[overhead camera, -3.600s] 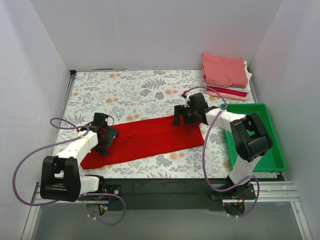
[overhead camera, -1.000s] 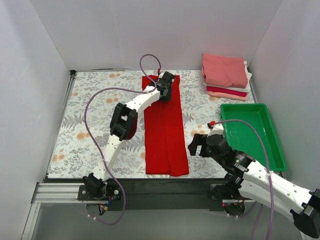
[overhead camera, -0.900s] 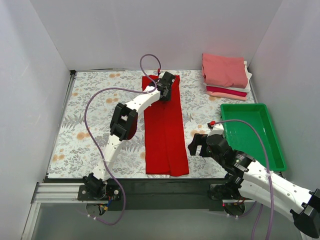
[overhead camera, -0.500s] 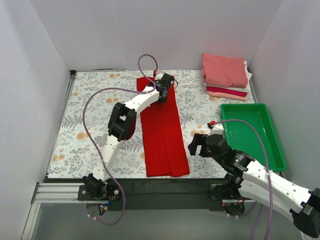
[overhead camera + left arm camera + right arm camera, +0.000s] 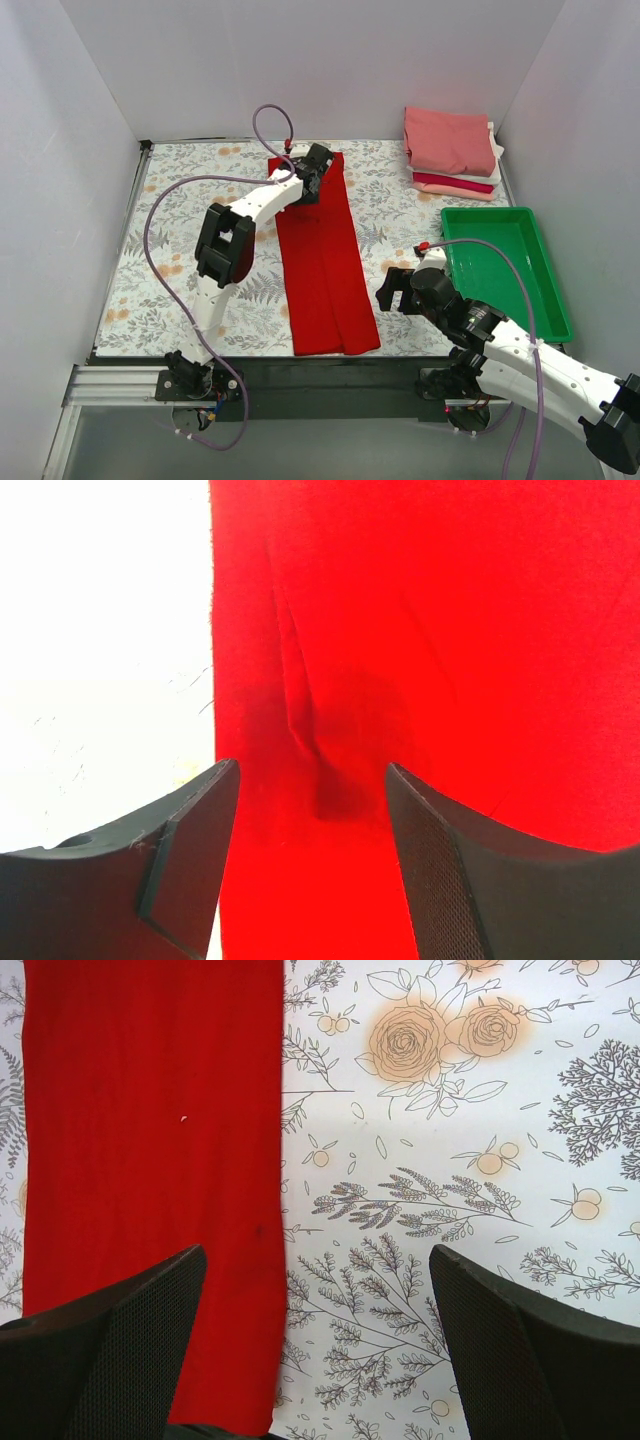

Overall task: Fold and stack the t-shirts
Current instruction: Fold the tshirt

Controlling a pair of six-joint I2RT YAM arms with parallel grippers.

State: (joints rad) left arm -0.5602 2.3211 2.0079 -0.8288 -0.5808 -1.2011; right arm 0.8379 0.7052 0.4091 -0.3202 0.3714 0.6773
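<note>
The bright red t-shirt (image 5: pixel 325 270) lies as a long narrow strip from the far middle of the table to the near edge. My left gripper (image 5: pixel 316 163) is over its far end. In the left wrist view its jaws (image 5: pixel 310 830) stand open, with red cloth (image 5: pixel 450 630) and a small wrinkle between them. My right gripper (image 5: pixel 386 291) is open and empty, low beside the shirt's near right edge (image 5: pixel 150 1110), mostly over bare tablecloth (image 5: pixel 315 1360). A stack of folded t-shirts (image 5: pixel 448 140) sits at the back right, salmon-pink on top.
A green plastic tray (image 5: pixel 545 285) stands at the right, next to my right arm. The floral tablecloth (image 5: pixel 180 200) covers the table. White walls close in the left, back and right sides.
My left gripper moved right and toward the far edge, and the shirt, which lay across the table, now runs from back to front at a slight slant. The right arm moved toward the near edge and rose a little.
</note>
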